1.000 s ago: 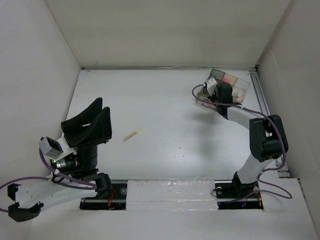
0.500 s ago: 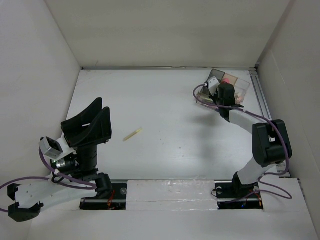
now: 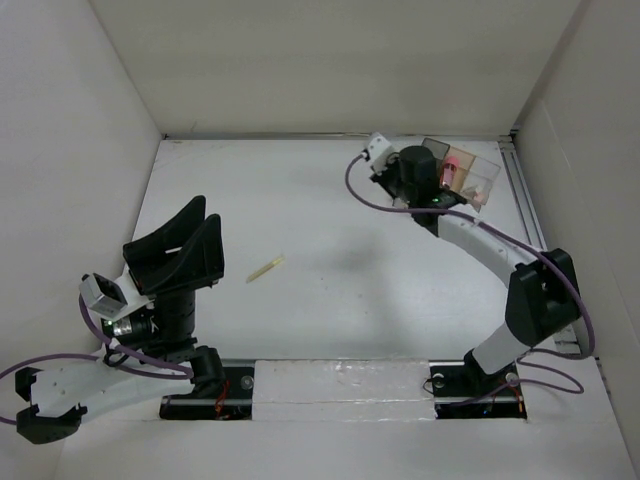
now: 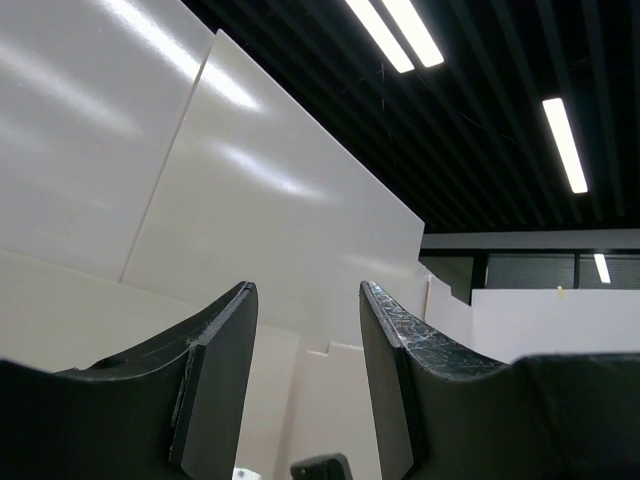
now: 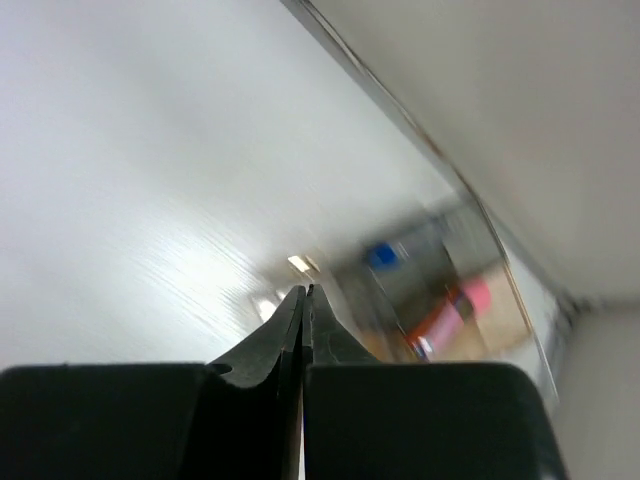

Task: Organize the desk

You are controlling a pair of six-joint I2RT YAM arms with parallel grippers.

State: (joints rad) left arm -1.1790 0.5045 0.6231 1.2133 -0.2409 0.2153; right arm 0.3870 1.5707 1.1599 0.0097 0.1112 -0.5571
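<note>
Looking at the worktop (image 3: 300, 200) first: it sits under both arms and is mostly bare, with a rail (image 3: 522, 195) down its right side. One small yellowish stick (image 3: 266, 268) lies loose left of centre. It's well apart from the clear box (image 3: 482, 182) in the far right corner, which has a pink thing (image 3: 455, 163) in one compartment.

What just changed: a second ago my right arm was hanging over that box, and now it's swung up and left, to the box's left edge. The wrist view is smeared, so I'd guess it's mid-swing. The right fingers (image 5: 285, 330) are clenched together and I can't see anything pinched between them.

My read is that whatever business it had at the box is finished and the stick is the obvious next pickup. Those fingers would need to spread before they get there.

The left arm hasn't budged. It's folded up at the near left, left fingers (image 4: 215, 380) spread apart, pointing at the ceiling and carrying nothing.
</note>
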